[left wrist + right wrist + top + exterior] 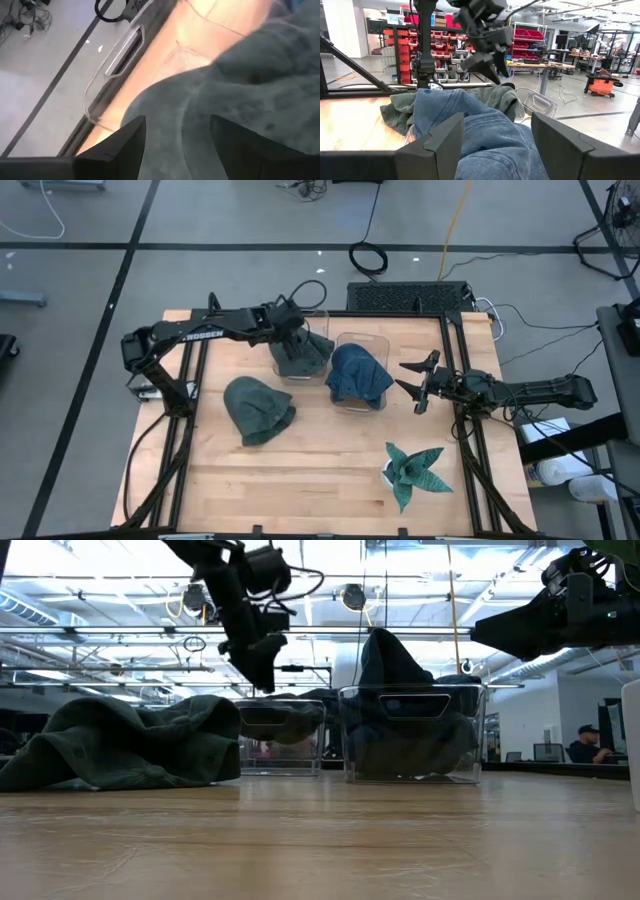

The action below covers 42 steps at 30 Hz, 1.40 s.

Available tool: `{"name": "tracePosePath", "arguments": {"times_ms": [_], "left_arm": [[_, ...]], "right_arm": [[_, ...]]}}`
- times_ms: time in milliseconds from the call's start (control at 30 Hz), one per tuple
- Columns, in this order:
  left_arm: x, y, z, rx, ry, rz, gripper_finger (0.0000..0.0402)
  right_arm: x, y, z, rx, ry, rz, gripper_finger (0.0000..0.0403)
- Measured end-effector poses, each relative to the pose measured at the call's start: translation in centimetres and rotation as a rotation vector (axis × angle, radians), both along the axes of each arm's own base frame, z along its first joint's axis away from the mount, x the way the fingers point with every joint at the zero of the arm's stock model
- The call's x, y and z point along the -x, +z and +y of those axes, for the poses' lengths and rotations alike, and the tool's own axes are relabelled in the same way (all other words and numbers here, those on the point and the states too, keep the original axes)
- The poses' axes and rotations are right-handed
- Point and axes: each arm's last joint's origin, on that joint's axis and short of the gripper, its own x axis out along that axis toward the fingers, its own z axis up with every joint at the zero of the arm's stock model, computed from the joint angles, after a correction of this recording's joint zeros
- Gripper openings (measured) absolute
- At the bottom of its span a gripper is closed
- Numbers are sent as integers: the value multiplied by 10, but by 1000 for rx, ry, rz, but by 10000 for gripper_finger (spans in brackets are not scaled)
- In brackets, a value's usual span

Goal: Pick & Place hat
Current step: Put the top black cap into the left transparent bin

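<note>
While the left gripper (296,340) hangs just above the grey-green fabric hat (303,353) that lies draped in the clear plastic bin (322,315) at the back of the wooden table (320,470), its fingers (120,145) stand apart with nothing between them, so the step in hand looks like the end of a placement: the hat sits in its bin and the gripper is released over it. Just beside it, the blue denim hat (357,375) fills a second clear plastic bin (360,337), and the right gripper (418,384) waits near that bin's outer side, also spread and empty. One dark green fabric hat (256,410) lies loose on the table in front of the bins, and a green-leaved potted plant stands well apart toward the front right. My judgement is that the loose dark green hat is the next thing to move; that calls for the left arm to rise clear of the bin wall, swing toward the hat, and pinch a fold of its soft crown, since limp cloth may slip or drag.
</note>
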Motion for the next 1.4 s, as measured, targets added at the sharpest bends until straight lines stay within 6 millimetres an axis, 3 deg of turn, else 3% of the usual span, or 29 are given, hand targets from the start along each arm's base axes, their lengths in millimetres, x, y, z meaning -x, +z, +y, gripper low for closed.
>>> {"name": "tracePosePath", "arguments": {"times_ms": [267, 433, 533, 733, 900, 1033, 1200, 1400], "left_arm": [[-10, -33, 11, 81, -7, 76, 230], [-11, -36, 12, 73, -5, 94, 215], [-9, -32, 11, 71, -6, 87, 168], [-7, -28, 9, 66, -28, 96, 21], [-7, -22, 6, 85, -35, 123, 19], [-14, -7, 0, 69, -84, 128, 8], [-23, 19, -11, -31, -203, 160, 7], [-28, 25, -25, -204, -389, 330, 7]], "right_arm": [[0, 0, 0, 0, 0, 0, 222], [0, 0, 0, 0, 0, 1, 222], [0, 0, 0, 0, 0, 0, 222], [0, 0, 0, 0, 0, 1, 222], [0, 0, 0, 0, 0, 0, 222], [0, 0, 0, 0, 0, 0, 222], [0, 0, 0, 0, 0, 0, 222], [0, 0, 0, 0, 0, 0, 222]]}}
